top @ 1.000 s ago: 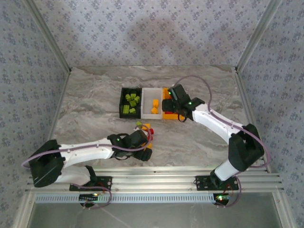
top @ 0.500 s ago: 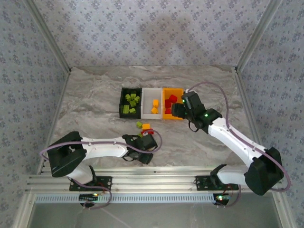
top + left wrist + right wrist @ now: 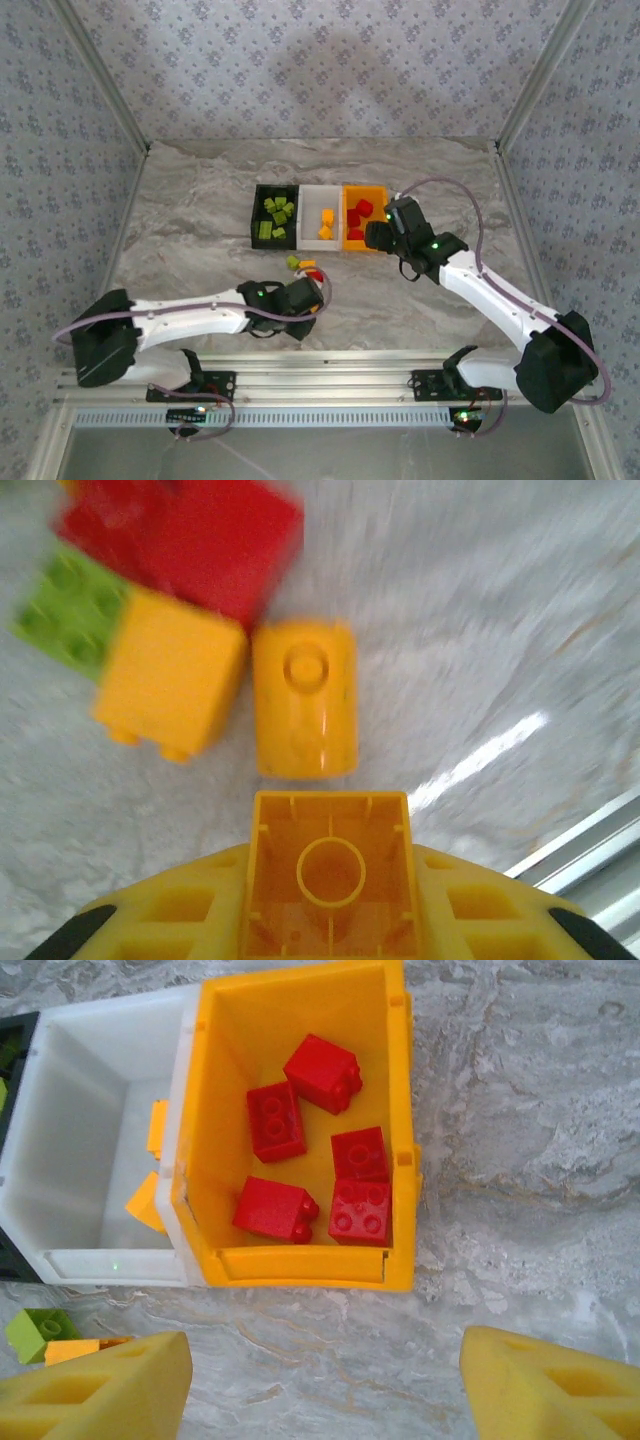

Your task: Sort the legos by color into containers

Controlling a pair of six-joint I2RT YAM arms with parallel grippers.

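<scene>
Legos (image 3: pixel 303 265) seen from above: a few small plastic bricks in lime green, orange-yellow and red lie loose on the grey marbled table (image 3: pixel 200 210), near the front of three joined open-top plastic bins. Lime green bricks (image 3: pixel 278 212) sit in the black bin (image 3: pixel 254 215), orange-yellow bricks (image 3: pixel 326 222) in the white bin (image 3: pixel 312 198), and red bricks (image 3: pixel 358 213) in the orange bin (image 3: pixel 353 244). My left gripper (image 3: pixel 305 298) is low at the near side of the loose cluster. My right gripper (image 3: pixel 376 236) hangs by the orange bin's near right corner.

From my left wrist, my jaws are clamped on a hollow orange-yellow brick (image 3: pixel 330 875), its open underside facing the lens and a yellow finger (image 3: pixel 150 920) at each side. Beyond it on the marble lies a rounded orange-yellow piece (image 3: pixel 305 700), just beside a square orange-yellow block (image 3: pixel 170 675). That block touches a lime green studded brick (image 3: pixel 65 610) and a large red brick (image 3: pixel 185 545). The picture is blurred, so any lettering on the studs cannot be read.

From my right wrist, my jaws stand wide apart with nothing between them, the yellow fingers (image 3: pixel 95 1390) over bare marble just in front of the orange bin. Five red bricks lie inside it. The white bin beside it holds orange-yellow pieces against its right wall.
</scene>
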